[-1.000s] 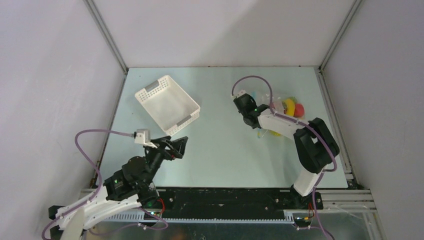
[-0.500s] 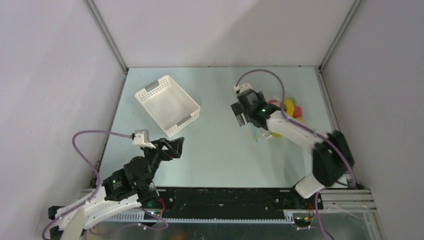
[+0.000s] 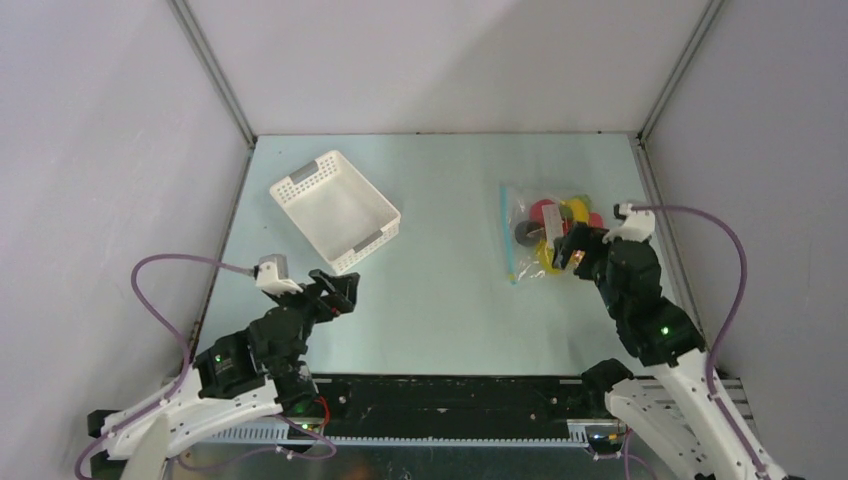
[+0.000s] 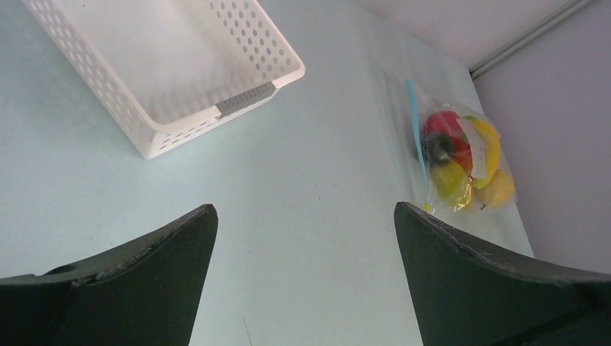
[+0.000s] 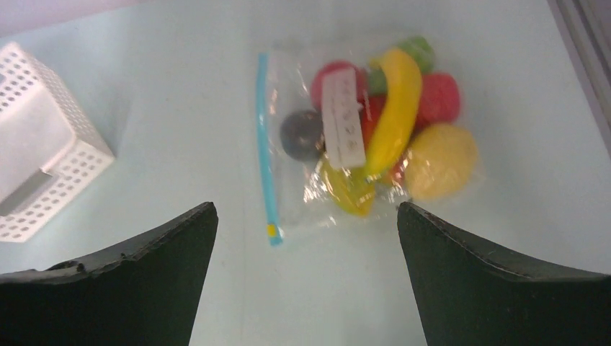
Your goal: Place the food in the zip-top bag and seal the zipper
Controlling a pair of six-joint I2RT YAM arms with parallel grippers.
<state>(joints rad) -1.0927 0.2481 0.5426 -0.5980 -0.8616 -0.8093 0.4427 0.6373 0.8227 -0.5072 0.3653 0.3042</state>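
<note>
The small clear crinkly plastic zip-top bag (image 5: 292, 94) is seen lying flat on the right side of the pale green table (image 3: 450, 300), with the glossy red, yellow, green and dark toy food (image 5: 393, 122) enclosed in it. The thin light blue zipper strip (image 5: 264, 144) runs along its left edge. The right gripper (image 5: 306, 209) is held above the bag, fingers spread and empty. The left gripper (image 4: 304, 209) is likewise spread, nothing grasped, near the white slotted plastic basket (image 3: 335, 210).

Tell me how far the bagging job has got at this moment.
Done: the food sits inside the zip-top bag; none shows loose or in the white basket. The zipper runs straight along the mouth and looks shut, though its seal cannot be confirmed. In hand: nothing; the left hand and right hand are open, neither touching the bag. Left: probably nothing.
</note>
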